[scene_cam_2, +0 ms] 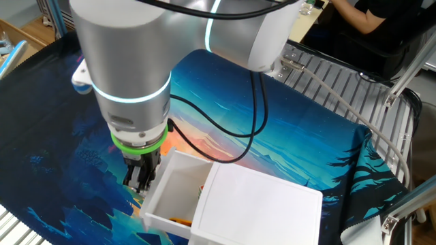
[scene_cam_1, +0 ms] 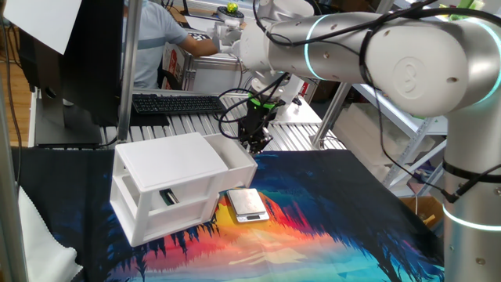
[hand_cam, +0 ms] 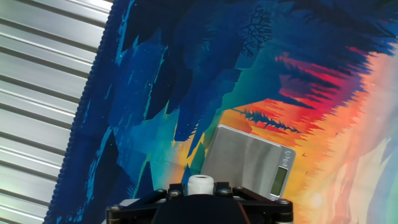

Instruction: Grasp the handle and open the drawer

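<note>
Drawer (scene_cam_2: 178,187) already pulled well out; my gripper (scene_cam_2: 141,178), at its nine o'clock, pinches the handle (hand_cam: 201,185); release remains.

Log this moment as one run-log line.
claw: shut on handle | drawer: partly pulled out of cabinet | scale: on mat beside cabinet, untouched
</note>
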Controlling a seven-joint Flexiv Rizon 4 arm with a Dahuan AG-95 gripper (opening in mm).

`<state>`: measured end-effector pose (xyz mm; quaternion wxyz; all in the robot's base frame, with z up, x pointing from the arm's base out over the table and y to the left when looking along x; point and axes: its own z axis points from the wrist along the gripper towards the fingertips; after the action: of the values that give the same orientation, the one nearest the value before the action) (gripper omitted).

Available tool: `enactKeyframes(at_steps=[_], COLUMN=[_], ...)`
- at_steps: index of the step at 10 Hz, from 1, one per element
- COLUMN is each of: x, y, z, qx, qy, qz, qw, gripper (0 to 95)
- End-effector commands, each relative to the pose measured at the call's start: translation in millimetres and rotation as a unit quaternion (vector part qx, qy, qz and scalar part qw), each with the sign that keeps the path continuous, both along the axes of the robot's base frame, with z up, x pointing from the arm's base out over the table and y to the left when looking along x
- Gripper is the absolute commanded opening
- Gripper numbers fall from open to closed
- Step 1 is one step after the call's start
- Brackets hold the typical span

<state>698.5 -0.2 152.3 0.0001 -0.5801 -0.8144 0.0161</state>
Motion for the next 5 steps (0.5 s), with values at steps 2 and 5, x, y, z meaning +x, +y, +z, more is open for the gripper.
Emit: enactKeyframes(at_steps=[2, 5], x=[-2.2, 1.3], y=[0.6, 5.2], z=[0.6, 1.4], qx=[0.019, 0.028], qy=[-0.004, -0.005], qz=[0.0, 0.019], qw=[0.9998, 0.9994], gripper=[0.0, 0.0])
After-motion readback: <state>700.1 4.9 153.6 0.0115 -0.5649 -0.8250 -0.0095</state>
